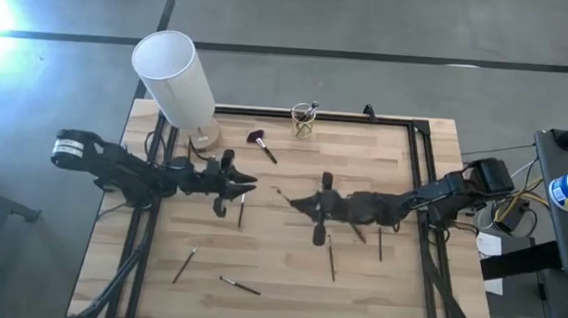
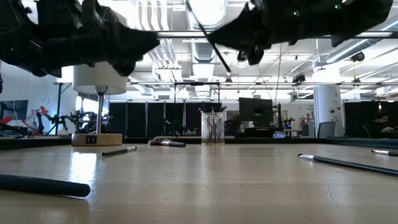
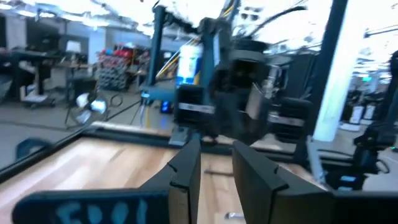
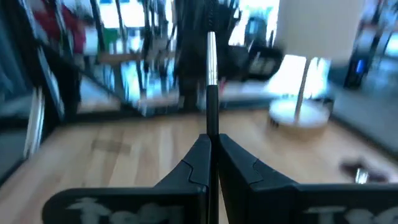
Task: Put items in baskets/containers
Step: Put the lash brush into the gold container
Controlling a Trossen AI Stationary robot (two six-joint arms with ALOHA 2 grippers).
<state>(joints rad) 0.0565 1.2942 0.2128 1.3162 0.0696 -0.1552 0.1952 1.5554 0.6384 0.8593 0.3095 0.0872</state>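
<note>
brushes (image 1: 332, 258): dark, thin, scattered flat on table | glass cup (image 1: 305, 122): upright, far edge, holding brushes

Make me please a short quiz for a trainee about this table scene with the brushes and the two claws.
1. True or false: the right claw is shut on a brush.
2. Where does the glass cup stand? A) at the table's far edge, B) between the two claws, C) under the white cylinder.
3. In what state is the left claw?

Key:
1. True. The right wrist view shows its fingers pinching a thin brush that sticks out ahead of them.
2. A. It already holds a few brushes.
3. Open and empty, raised above the table and pointing toward the right claw.
</note>
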